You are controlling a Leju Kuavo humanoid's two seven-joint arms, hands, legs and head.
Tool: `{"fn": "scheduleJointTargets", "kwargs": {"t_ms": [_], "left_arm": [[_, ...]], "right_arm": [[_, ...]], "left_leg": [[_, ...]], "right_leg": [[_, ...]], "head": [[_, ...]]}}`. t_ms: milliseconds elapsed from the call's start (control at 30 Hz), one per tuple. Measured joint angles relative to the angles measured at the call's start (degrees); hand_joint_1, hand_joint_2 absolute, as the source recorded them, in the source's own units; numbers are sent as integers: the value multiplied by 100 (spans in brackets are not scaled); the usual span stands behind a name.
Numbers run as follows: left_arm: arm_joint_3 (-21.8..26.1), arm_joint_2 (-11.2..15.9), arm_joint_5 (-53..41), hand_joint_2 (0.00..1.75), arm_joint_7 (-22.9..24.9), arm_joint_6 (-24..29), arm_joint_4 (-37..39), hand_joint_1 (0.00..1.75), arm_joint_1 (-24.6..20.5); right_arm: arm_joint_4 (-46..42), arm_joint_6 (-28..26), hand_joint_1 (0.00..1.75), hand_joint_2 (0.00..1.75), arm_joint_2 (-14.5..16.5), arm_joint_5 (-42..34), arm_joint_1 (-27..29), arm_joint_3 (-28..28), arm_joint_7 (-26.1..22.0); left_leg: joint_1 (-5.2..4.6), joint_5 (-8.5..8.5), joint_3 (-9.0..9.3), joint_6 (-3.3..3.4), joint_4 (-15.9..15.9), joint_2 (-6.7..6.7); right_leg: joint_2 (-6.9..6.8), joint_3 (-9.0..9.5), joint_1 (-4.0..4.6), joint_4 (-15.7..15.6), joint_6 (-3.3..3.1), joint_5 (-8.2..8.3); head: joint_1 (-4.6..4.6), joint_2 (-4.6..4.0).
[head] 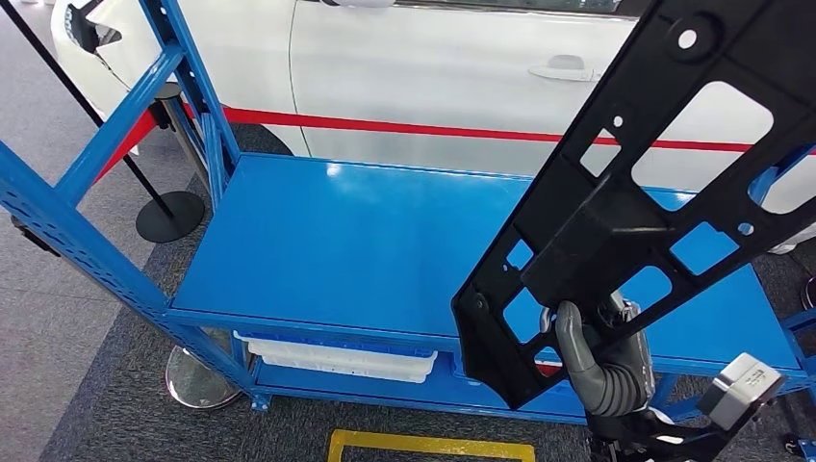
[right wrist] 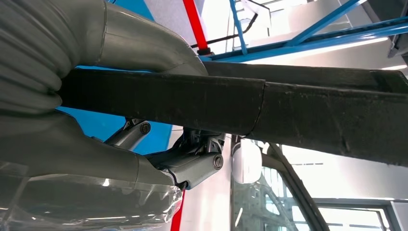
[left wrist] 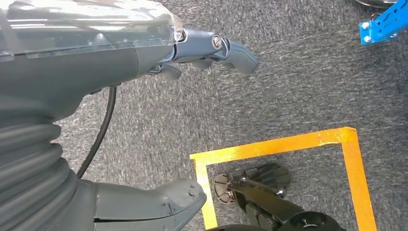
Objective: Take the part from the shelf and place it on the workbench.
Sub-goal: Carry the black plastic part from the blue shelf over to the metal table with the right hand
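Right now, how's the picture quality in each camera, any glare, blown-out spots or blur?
Head view: sharp and evenly lit, with small glare spots on the blue shelf near its back edge. Left wrist view: clear carpet texture, with a sheen on the clear cover over the left hand. Right wrist view: bright, washed-out background, so the black part held by the right hand reads as a dark band.

part [head: 616, 221] over shelf [head: 366, 241]; car [head: 433, 77] behind; tray [head: 337, 358] below.

Car-plant or vehicle demo hall: blue steel rack [head: 366, 241] of perforated uprights on grey carpet [head: 87, 318], white car [head: 433, 77] and red barrier belt just behind it, yellow floor tape [head: 428, 445] before it, stanchion base [head: 170, 216] beside.
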Motion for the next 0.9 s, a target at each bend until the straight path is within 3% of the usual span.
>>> {"fn": "scheduleJointTargets", "kwargs": {"t_ms": [400,633,900], "left_arm": [[11,-3,12,175,-31,128,0,0,-19],[135,-20,479,175,-88,-89,19,0,-86],[125,-19,842,175,67,-319,48,0,-100]], "right_arm": [[-13,-19,175,175,0,233,133,0,-41],[10,-214,175,175,-44,537,372,0,-94],[187,-292,175,175,-208,353,623,0,-165]], "left_leg": [[0,0,0,0,0,0],[0,0,-1,0,0,-1],[-12,-11,-2,6,12,-2]], "right_leg": [[0,0,1,0,-1,-1],[-1,0,0,0,-1,-1],[-1,1,-3,-10,6,3]], "head": [[-1,0],[-1,0],[-2,0]]}}
